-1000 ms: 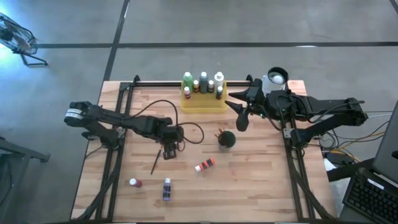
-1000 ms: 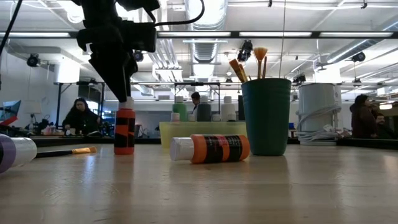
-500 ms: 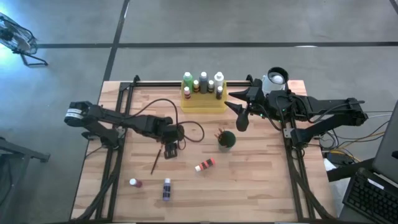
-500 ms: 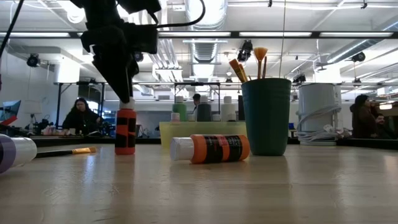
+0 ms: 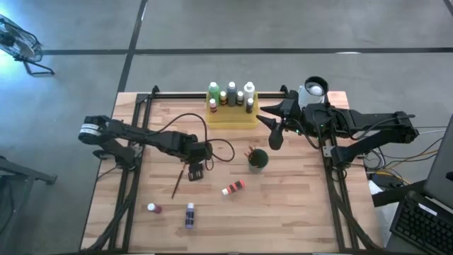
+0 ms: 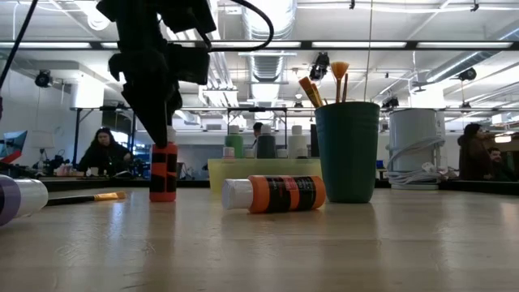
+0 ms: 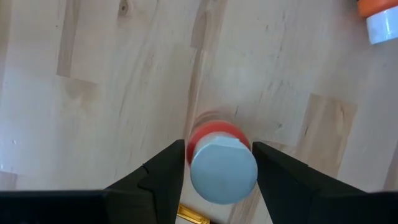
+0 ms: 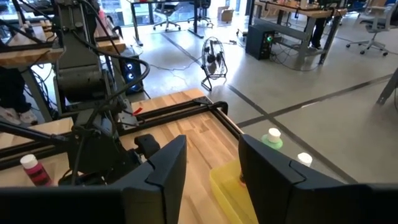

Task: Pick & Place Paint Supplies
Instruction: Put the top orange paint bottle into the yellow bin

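Note:
An orange-red bottle with a white cap stands upright on the table left of centre. My left gripper points down over it, open, one finger on either side of the cap. My right gripper is open and holds nothing. It hangs high above the table near the yellow tray, which holds several bottles. Loose on the table lie an orange bottle, a purple bottle and a paintbrush; a dark red bottle stands upright. My left gripper's fingers come from above and stand close against two opposite sides of the upright orange-red bottle's cap. Whether they touch it I cannot tell. The bottle stands on its base on the table.
A dark green cup with brushes in it stands right of centre, near the lying orange bottle. A white roll sits at the far right corner. Black rails run along the table's left, right and far edges.
My left gripper has sunk straight down over the upright orange-red bottle, so that its fingers now flank the cap. The bottle has stayed where it was.

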Available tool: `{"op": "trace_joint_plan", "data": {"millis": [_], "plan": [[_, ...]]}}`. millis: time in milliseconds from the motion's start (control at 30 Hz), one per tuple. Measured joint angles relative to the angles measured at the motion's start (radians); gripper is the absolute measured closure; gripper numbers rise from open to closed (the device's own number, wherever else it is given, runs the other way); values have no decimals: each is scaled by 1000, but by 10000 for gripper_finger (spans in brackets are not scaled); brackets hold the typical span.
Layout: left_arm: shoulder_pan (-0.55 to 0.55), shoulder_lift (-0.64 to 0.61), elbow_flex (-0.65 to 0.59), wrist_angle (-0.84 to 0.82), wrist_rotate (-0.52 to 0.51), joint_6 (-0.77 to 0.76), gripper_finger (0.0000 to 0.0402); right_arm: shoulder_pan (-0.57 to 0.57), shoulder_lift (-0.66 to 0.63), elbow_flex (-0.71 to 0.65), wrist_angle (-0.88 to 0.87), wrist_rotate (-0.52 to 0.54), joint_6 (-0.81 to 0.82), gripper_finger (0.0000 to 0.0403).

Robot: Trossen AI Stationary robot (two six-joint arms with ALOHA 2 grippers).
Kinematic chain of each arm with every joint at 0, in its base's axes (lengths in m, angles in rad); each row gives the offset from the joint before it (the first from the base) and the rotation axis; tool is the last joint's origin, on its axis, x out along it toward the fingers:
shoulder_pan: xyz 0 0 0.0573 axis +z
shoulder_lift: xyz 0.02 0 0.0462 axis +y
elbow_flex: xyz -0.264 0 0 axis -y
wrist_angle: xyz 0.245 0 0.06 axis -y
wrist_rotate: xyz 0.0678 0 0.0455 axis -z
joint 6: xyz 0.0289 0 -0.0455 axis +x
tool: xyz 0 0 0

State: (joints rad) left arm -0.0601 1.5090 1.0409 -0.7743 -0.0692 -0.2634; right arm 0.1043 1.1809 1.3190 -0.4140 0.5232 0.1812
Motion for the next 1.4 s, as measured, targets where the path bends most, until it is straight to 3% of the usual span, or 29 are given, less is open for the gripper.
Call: {"op": "trace_joint_plan", "data": {"millis": [267,500,800,1067,1233,1400], "plan": [[1,-5,0,2,0,0,209,-1,0,0,-2,0,0,270],[1,-6,2,-3,1,-1,210,-1,0,0,-2,0,-1,252],[12,-9,10,-1,32,-2,277,-1,0,0,-2,0,0,234],[22,-8,19,-7,45,-31,280,-1,0,0,-2,1,2,249],[49,-7,77,-37,93,-77,280,-1,0,0,-2,1,3,265],[99,-7,213,-135,95,-119,280,-2,-9,1,-58,6,33,273]]}}
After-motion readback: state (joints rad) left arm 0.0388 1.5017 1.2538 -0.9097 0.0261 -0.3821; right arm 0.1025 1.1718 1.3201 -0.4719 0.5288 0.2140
